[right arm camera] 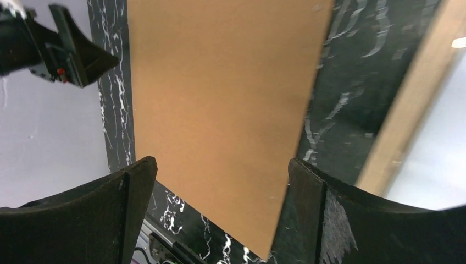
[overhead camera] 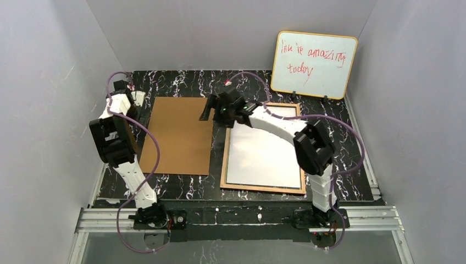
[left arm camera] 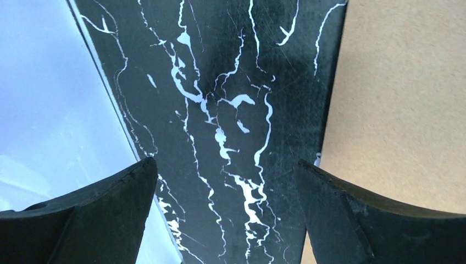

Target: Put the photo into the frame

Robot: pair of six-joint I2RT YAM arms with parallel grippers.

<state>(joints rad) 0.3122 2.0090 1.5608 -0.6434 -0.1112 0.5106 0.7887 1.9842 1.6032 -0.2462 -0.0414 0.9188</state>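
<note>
The frame (overhead camera: 262, 188) lies tan back up on the right of the table. The photo (overhead camera: 264, 151) lies inside it, white back up. In the right wrist view the frame's tan rail (right arm camera: 406, 104) and the photo's white back (right arm camera: 439, 159) are at the right edge. My right gripper (overhead camera: 207, 113) is open and empty. It hovers over the right edge of the brown hardboard backing panel (overhead camera: 178, 135), left of the frame's far left corner; the view between its fingers (right arm camera: 220, 165) shows the panel (right arm camera: 220, 99). My left gripper (overhead camera: 132, 99) is open and empty (left arm camera: 226, 165) over bare table at the back left, beside the panel's left edge (left arm camera: 401, 99).
An orange-edged whiteboard (overhead camera: 313, 65) with red writing leans on the back wall behind the frame. Grey walls enclose the black marble table (overhead camera: 340, 143) on three sides. The left gripper's fingers (right arm camera: 82, 55) show at the top left of the right wrist view.
</note>
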